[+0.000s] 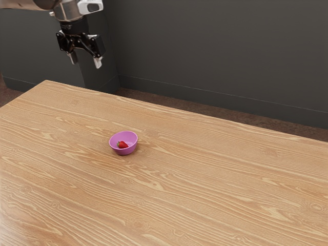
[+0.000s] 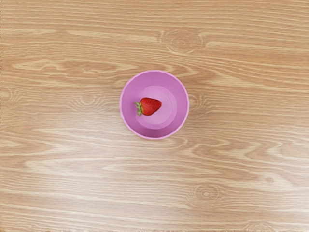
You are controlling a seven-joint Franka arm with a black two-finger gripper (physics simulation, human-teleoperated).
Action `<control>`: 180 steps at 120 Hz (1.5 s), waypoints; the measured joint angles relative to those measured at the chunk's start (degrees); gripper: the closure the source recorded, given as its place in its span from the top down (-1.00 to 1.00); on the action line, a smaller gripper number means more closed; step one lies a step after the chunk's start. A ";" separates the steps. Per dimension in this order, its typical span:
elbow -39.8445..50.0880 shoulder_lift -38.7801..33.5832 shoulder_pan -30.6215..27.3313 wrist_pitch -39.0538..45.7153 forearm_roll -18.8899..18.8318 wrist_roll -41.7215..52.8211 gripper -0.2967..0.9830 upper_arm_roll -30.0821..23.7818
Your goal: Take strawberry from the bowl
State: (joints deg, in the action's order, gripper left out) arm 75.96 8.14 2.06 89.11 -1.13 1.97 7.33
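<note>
High above the table in the exterior view's upper left, my gripper (image 1: pixel 86 60) is open, its two fingertips apart with nothing between them. A small pink bowl (image 1: pixel 131 145) stands upright on the wooden table, well below the gripper. Inside it lies a red strawberry (image 1: pixel 123 144) with green leaves. The wrist view looks down into the bowl (image 2: pixel 179 104); there the strawberry (image 2: pixel 151 106) rests on its side on the bowl's floor, touching no gripper part.
The wooden table (image 1: pixel 205 184) spreads around the bowl, its far edge running along a dark grey wall (image 1: pixel 215 51). A grey block-like surface (image 1: pixel 97 77) rises behind the gripper.
</note>
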 joint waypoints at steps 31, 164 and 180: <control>-0.16 1.98 5.62 0.80 0.19 -3.58 0.51 5.50; 5.52 24.98 0.58 24.96 11.09 -71.38 0.46 5.59; 7.19 24.71 0.49 26.09 11.27 -74.53 0.33 5.61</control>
State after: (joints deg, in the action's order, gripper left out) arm 83.14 32.84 2.55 115.20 10.13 -72.55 12.94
